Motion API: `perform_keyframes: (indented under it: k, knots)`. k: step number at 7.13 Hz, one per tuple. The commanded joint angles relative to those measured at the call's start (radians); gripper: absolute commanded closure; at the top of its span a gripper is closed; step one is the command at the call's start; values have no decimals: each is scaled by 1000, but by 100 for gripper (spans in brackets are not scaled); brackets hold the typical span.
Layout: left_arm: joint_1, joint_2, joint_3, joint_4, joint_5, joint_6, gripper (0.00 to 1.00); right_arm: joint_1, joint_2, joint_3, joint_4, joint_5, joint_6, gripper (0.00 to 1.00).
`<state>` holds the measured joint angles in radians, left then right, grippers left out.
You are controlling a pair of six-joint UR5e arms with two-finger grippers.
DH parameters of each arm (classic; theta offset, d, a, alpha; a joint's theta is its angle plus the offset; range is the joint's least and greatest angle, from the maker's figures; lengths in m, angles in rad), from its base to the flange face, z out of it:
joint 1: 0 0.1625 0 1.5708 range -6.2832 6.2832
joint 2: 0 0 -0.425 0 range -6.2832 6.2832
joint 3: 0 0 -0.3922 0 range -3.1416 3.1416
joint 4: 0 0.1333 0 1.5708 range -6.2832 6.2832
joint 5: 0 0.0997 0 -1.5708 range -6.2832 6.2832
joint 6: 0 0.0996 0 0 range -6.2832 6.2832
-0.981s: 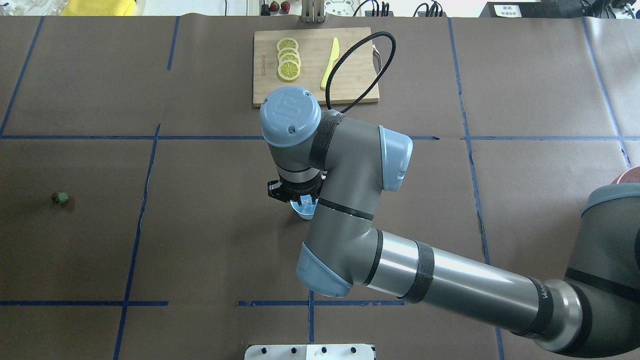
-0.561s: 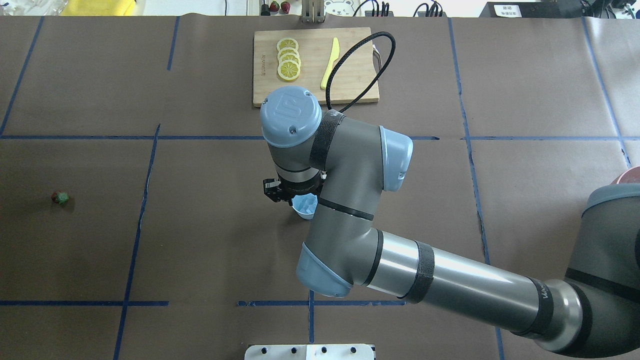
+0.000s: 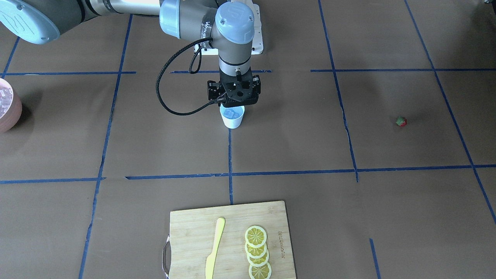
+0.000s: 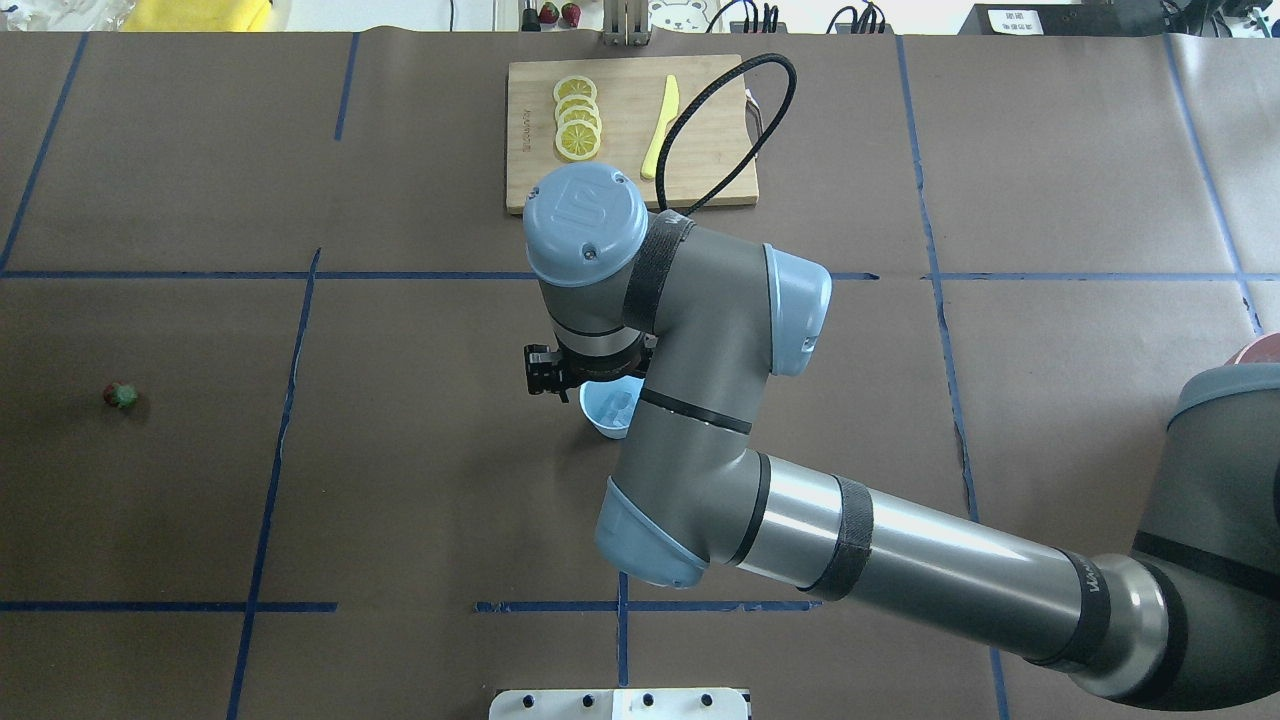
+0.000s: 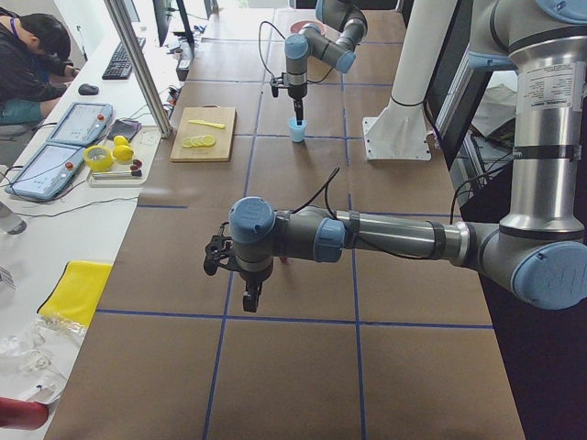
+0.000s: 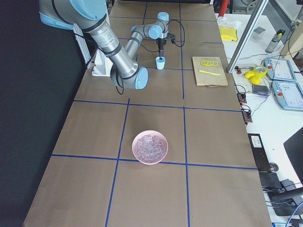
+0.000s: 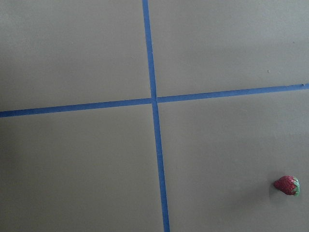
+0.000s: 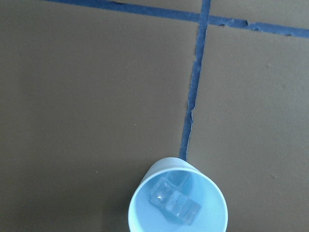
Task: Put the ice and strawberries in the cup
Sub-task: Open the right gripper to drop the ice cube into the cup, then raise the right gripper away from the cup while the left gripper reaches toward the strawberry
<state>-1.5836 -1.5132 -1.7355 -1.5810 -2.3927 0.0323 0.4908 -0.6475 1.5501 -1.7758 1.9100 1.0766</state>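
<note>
Step in hand, as I judge it: the ice is delivered and the right arm must clear the cup.

1. The cup (image 3: 232,121) stands upright on the brown table cover with the ice (image 8: 175,204) lying in its bottom: a few clear cubes, touching one another.
2. The right gripper (image 3: 234,99) hangs directly above the cup's mouth. The wrist camera shows none of its fingers, but they stand wide apart and are still opening. It probably holds nothing.
3. I retract it straight up. Any sideways drift could catch the rim and tip this light cup.
4. The strawberry (image 7: 287,185) lies on the cover well apart from the cup, on the robot's left side.
5. The left gripper (image 5: 249,298) hovers near the strawberry. Its opening cannot be judged from this side view.
6. The pink bowl (image 6: 133,147) of spare ice sits well apart from the cup on the robot's right.
</note>
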Motion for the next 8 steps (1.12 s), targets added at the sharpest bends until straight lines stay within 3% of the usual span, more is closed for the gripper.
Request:
perform_keyframes:
  k: [1,2,3,5,8]
  knots:
    - [49,-1,-21,1,10,-6,0,59,-3,59,-25,12,-3,1]
    - [69,-1,-24,-31,29,-8,0,98,-12,99,-57,35,-3,1]
    - [101,1,-27,-90,36,-140,0,141,-55,154,-66,61,-7,1]
    - [238,65,-27,-372,47,-443,0,224,-202,308,-68,114,-62,1]
    - [446,77,-27,-551,183,-755,0,336,-369,386,-60,161,-298,1]
